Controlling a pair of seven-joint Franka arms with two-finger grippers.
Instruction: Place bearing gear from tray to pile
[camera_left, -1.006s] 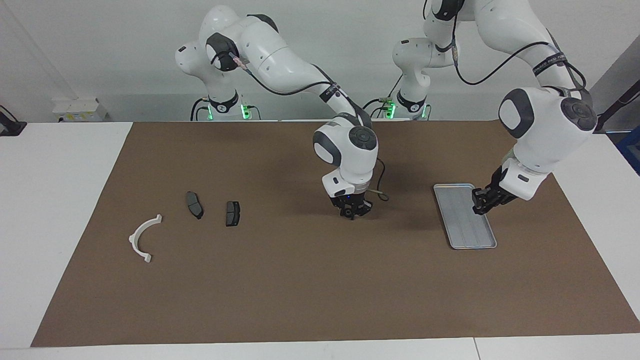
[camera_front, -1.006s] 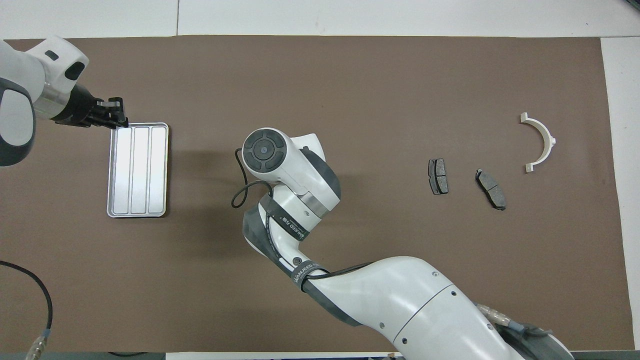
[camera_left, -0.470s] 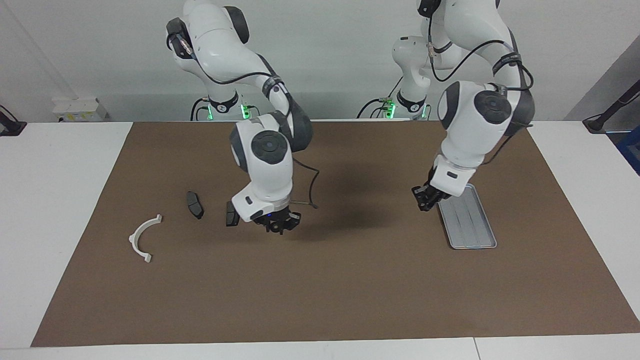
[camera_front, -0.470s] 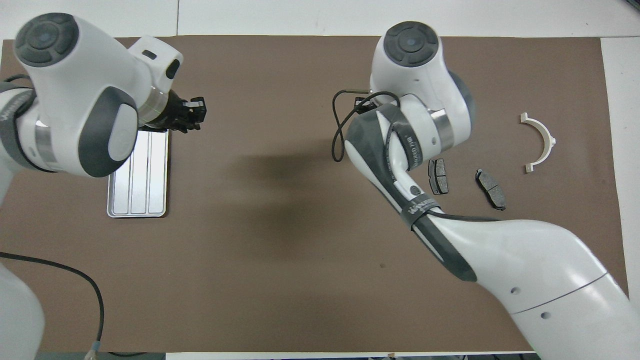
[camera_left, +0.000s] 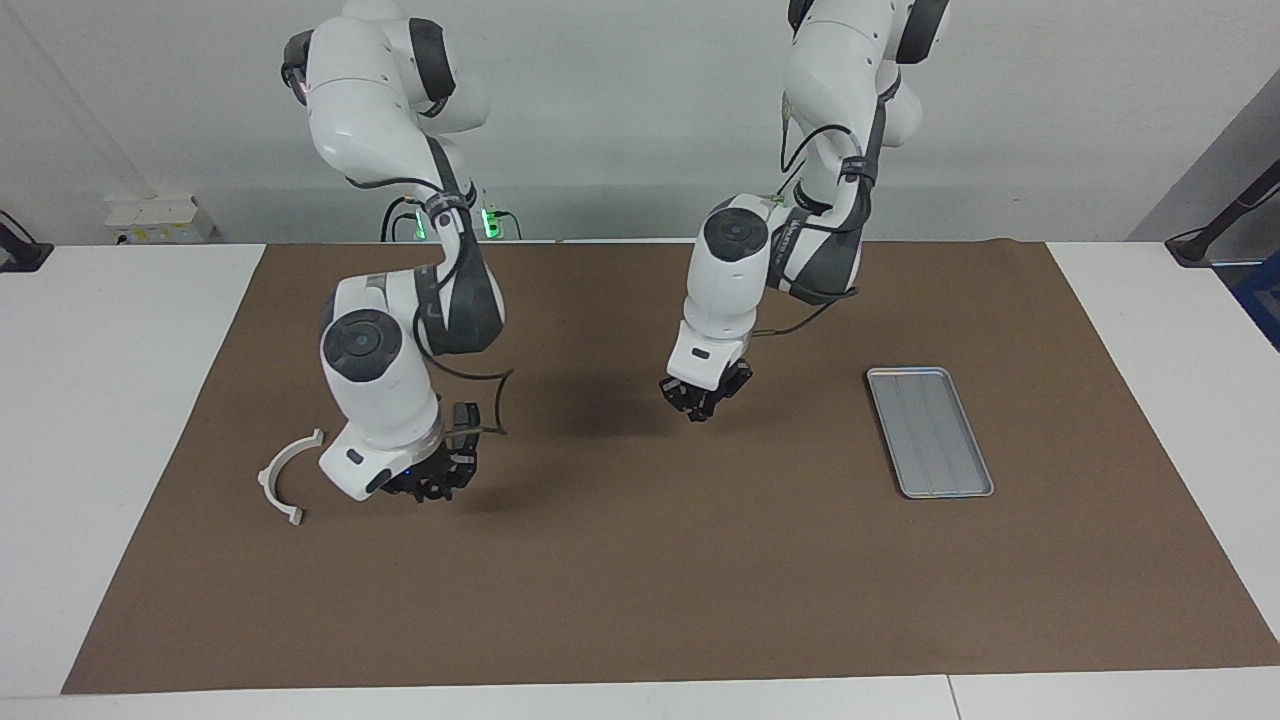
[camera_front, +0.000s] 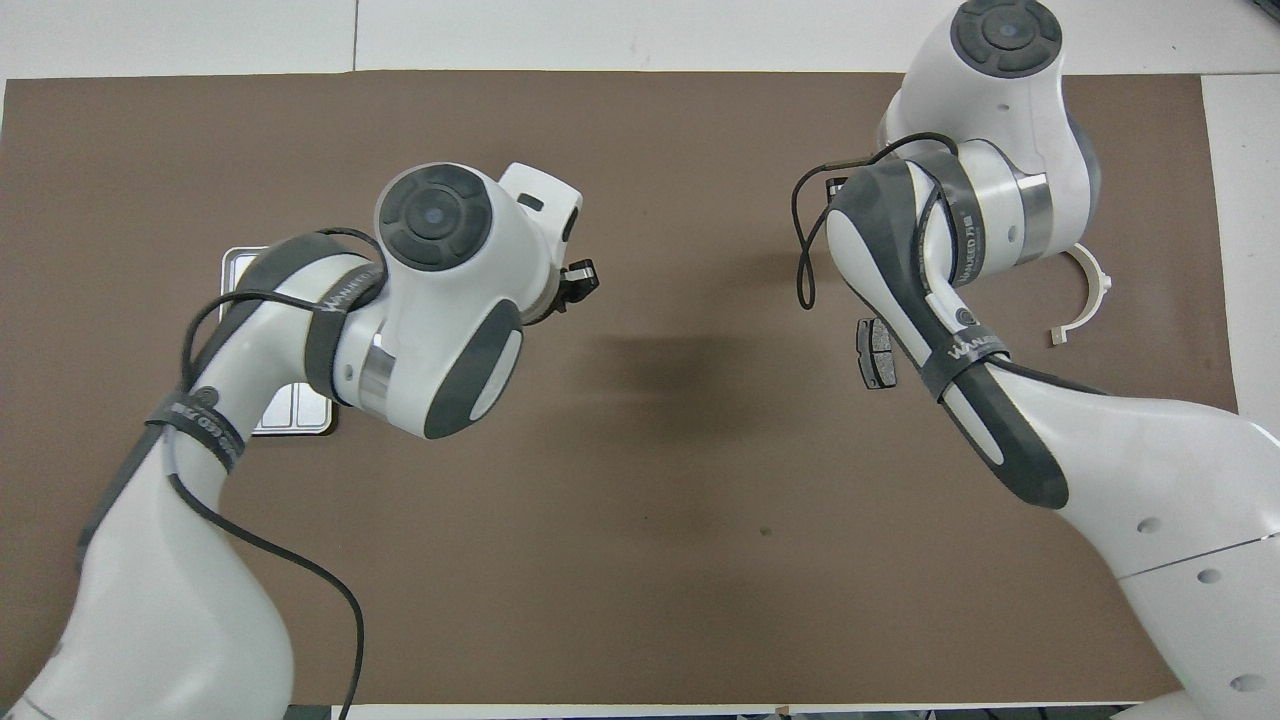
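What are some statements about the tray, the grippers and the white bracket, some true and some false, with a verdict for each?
1. The tray lies flat on the brown mat, with nothing visible in it. True.
2. The left gripper is over the tray. False: it is over bare mat, between the tray and the pile's parts.
3. The right gripper is low over the mat, beside the white bracket and a brake pad. True.
4. The white bracket lies in the tray. False: it lies on the mat, toward the right arm's end of the table.
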